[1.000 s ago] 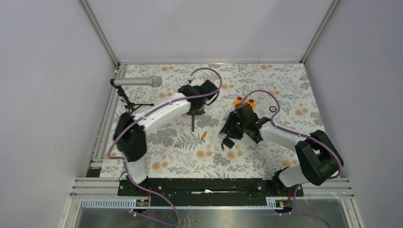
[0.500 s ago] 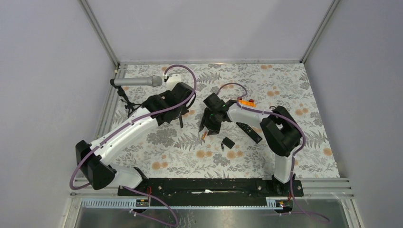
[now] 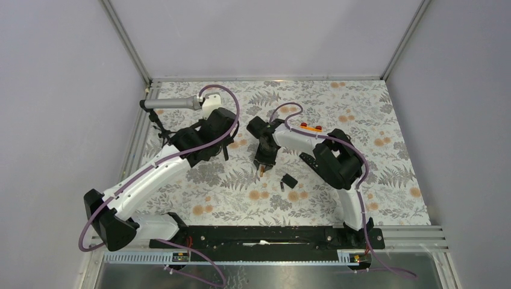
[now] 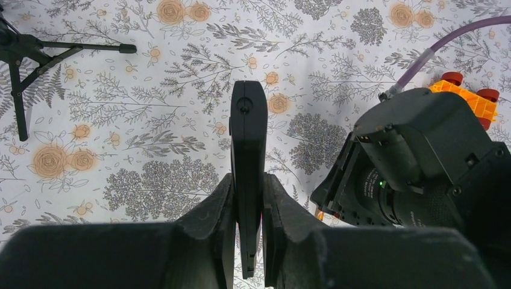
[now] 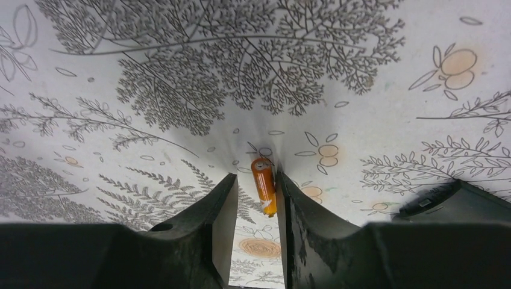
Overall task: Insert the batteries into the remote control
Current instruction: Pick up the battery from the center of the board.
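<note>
My left gripper (image 4: 248, 201) is shut on the slim black remote control (image 4: 248, 141), held edge-on above the floral mat; in the top view it is left of centre (image 3: 225, 150). One orange battery (image 5: 264, 183) lies on the mat between my right gripper's (image 5: 256, 180) open fingers, against the right-hand finger (image 5: 289, 198). In the top view the right gripper (image 3: 262, 164) points down over that battery (image 3: 260, 171). The small black cover (image 3: 290, 179) lies to its right. Other batteries are not clearly visible.
A microphone (image 3: 175, 103) on a black tripod (image 4: 24, 54) stands at the far left. An orange toy block with red knobs (image 3: 311, 127) sits behind the right arm. A second black remote (image 3: 308, 161) lies partly under that arm.
My right gripper has swung left from near the cover and come down around the orange battery. My left gripper has pulled back to the left with the remote control in it.
</note>
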Robot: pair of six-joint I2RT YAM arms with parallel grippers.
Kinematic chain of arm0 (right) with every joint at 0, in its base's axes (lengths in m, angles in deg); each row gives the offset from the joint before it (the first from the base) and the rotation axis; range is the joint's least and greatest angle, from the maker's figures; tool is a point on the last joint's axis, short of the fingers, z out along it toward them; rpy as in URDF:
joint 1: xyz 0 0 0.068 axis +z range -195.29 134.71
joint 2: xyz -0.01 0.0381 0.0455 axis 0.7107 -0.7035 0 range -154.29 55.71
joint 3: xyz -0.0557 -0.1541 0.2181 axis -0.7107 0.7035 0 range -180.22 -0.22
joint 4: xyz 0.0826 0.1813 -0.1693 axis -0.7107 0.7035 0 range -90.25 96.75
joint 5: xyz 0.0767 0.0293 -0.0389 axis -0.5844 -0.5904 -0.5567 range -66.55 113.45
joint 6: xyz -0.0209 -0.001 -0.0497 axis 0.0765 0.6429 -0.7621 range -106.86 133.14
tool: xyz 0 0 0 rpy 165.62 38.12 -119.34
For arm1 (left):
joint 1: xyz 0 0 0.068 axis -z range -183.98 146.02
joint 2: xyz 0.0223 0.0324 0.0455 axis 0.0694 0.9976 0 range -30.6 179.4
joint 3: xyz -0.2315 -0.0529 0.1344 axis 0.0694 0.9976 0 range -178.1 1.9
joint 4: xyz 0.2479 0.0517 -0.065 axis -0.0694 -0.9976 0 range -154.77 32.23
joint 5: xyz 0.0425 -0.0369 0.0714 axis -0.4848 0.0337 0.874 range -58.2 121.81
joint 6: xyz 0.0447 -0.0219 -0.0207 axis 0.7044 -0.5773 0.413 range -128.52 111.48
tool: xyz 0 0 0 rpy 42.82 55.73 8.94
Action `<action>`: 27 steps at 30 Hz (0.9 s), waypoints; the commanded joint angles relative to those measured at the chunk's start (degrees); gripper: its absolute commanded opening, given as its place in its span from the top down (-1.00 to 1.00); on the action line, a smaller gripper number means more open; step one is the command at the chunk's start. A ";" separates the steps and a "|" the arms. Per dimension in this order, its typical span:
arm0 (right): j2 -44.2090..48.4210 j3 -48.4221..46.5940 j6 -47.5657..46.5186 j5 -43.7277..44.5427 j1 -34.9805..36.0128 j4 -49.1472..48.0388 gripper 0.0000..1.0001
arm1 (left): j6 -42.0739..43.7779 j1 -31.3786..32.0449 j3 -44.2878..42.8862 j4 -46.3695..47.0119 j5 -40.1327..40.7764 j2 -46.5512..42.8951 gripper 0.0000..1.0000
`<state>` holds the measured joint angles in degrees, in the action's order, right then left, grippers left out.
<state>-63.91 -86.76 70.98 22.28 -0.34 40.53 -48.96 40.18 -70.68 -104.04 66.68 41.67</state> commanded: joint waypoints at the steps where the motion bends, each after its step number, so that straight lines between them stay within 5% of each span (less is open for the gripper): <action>1: -2.88 -5.42 1.72 5.79 0.58 7.50 0.28 | 0.88 -0.40 1.12 4.35 2.30 -2.56 1.00; 12: -2.81 -2.80 -0.49 8.21 1.23 7.56 0.87 | 3.55 -0.75 4.01 8.85 -2.14 -4.10 1.00; 22: 10.63 0.64 -4.17 19.73 0.26 6.59 0.94 | 3.74 -2.36 4.10 10.69 -10.86 -2.99 1.00; 27: 23.26 5.24 -7.58 22.18 -5.25 4.99 0.94 | 3.88 -5.15 3.45 14.51 -21.66 -0.97 1.00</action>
<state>-52.67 -83.52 66.61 38.06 -1.02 45.29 -45.77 36.99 -65.93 -96.10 55.01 39.66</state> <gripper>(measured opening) 0.189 0.168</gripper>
